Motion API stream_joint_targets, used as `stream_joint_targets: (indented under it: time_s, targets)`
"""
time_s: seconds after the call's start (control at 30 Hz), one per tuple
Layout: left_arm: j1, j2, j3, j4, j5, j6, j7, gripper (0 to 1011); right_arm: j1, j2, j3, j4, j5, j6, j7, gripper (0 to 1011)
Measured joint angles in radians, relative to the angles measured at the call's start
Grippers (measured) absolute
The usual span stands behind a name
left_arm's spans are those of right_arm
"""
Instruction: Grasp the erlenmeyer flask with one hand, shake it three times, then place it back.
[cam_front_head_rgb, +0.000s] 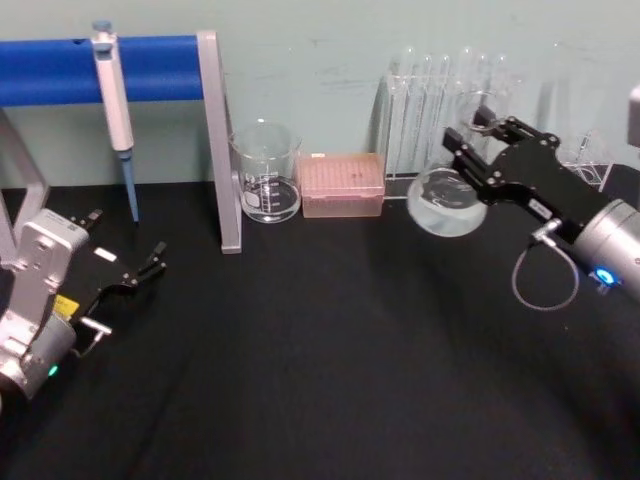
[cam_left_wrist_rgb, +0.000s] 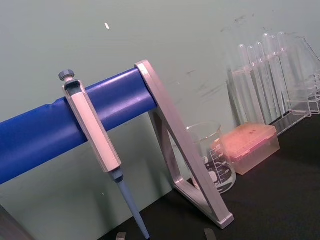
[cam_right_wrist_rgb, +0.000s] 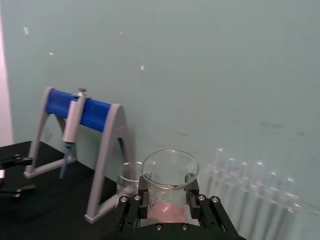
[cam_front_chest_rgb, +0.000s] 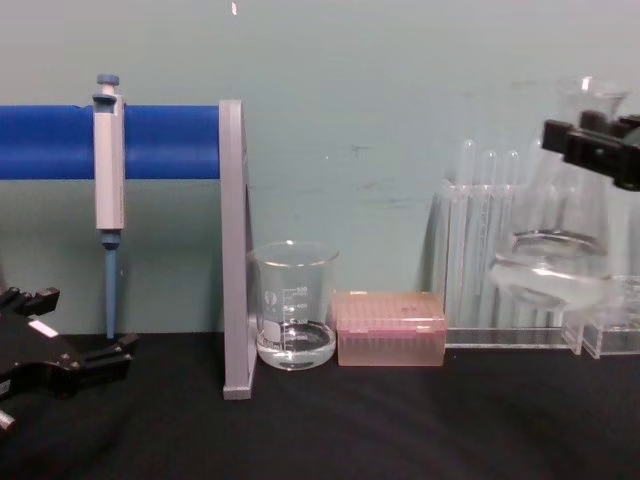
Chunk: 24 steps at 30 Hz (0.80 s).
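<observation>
One flask (cam_front_head_rgb: 445, 203) is hanging clear of the desk (cam_front_head_rgb: 330, 350), the right pincer (cam_front_head_rgb: 472, 160) gripping its neck, just in front of the test tubes (cam_front_head_rgb: 440, 100); clear liquid is sitting in its base. The left pincer (cam_front_head_rgb: 150, 262) is lying open at the desk's left side, near the pipette (cam_front_head_rgb: 115, 110).

The head view looks down on the black tabletop (cam_front_head_rgb: 320, 380); the chest view faces level across it. Both share the clear glass beaker (cam_front_head_rgb: 266, 175) and pink translucent box (cam_front_head_rgb: 342, 187). The left wrist view sits close under the blue-barred grey stand (cam_left_wrist_rgb: 110, 107); the right wrist view sees it from farther, over the black right gripper (cam_right_wrist_rgb: 168, 195).
</observation>
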Motion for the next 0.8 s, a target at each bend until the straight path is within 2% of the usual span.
stream_joint_targets:
  time_s: [0.17,0.3,0.53,0.8]
  targets:
    - [0.0,0.0,0.0,0.0,0.0,0.0,0.0,1001,-0.011,-0.004,0.024,-0.003,-0.007,0.009,-0.006,450]
    - [0.0,0.0,0.0,0.0,0.0,0.0,0.0,1001,-0.004,-0.013,0.024,0.008,-0.009,0.012,0.011,450]
    - [0.0,0.0,0.0,0.0,0.0,0.0,0.0,1001,0.036,-0.036,-0.015,0.045,-0.008,0.015,0.073,450]
    - [0.0,0.0,0.0,0.0,0.0,0.0,0.0,1001,0.1,-0.064,-0.088,0.1,0.009,0.011,0.161,450]
